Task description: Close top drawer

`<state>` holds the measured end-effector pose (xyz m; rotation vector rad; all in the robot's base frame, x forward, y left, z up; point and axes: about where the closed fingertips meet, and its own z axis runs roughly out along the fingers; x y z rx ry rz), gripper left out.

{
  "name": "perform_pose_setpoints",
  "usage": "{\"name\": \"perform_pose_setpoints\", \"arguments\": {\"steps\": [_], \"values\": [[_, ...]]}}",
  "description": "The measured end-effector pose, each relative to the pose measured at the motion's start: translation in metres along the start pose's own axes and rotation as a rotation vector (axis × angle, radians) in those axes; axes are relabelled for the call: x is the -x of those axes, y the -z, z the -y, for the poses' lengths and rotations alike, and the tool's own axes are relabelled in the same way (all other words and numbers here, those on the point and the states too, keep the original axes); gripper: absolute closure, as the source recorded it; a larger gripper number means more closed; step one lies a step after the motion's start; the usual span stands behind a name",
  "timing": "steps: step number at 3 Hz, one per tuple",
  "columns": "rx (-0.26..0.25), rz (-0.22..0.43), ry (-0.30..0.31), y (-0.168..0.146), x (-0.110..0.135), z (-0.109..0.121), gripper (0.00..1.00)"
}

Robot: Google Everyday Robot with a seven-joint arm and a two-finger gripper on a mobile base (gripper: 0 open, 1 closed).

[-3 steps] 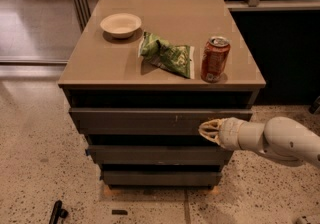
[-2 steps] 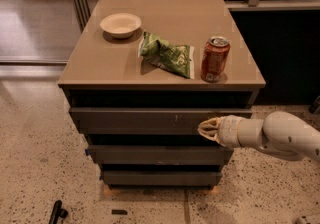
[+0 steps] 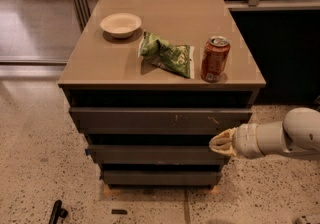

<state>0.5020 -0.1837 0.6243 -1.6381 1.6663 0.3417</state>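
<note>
The top drawer is a wide grey-brown front just under the cabinet top, with pale scratch marks right of centre. It stands slightly out from the cabinet, with a dark gap above it. My gripper comes in from the right on a white arm. It sits just below the drawer's right end, in front of the second drawer. Its tan fingertips are pressed together and hold nothing. Whether they touch a drawer front I cannot tell.
On the cabinet top stand a pale bowl, a green chip bag and a red soda can. A third drawer is at the bottom. Speckled floor surrounds the cabinet, and a small black object lies at lower left.
My gripper has moved right and a little down, away from the middle-right of the top drawer front. The drawer and the things on top look unmoved.
</note>
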Motion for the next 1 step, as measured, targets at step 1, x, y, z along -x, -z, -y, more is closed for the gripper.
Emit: {"name": "perform_pose_setpoints", "arguments": {"steps": [1], "values": [[0.164, 0.04, -0.085, 0.0162, 0.0046, -0.0535, 1.0]]}}
